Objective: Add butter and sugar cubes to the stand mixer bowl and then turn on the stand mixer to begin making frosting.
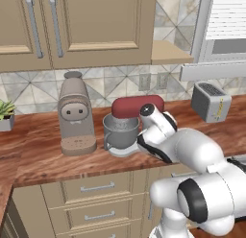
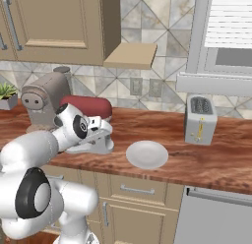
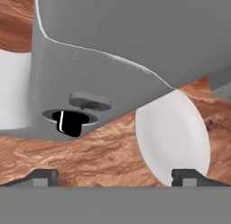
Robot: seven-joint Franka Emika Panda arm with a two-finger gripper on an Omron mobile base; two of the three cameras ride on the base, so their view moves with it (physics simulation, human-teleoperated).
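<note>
Stand mixer (image 1: 137, 107), dark red rounded head on a light grey base, is set on the grained reddish wood counter (image 2: 216, 162) beside the beige coffee machine (image 1: 75, 114). The round grey metal stand mixer bowl (image 1: 120, 131) is seated beneath the head. The gripper (image 3: 115, 177) is held spread wide and empty close to the mixer's smooth grey base, with a flat white plate (image 2: 146, 154) nearby.

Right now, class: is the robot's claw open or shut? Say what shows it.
Open. In the hand view the claw has its two dark fingertips far apart at the bottom, with bare wooden counter between them and nothing gripped.
</note>
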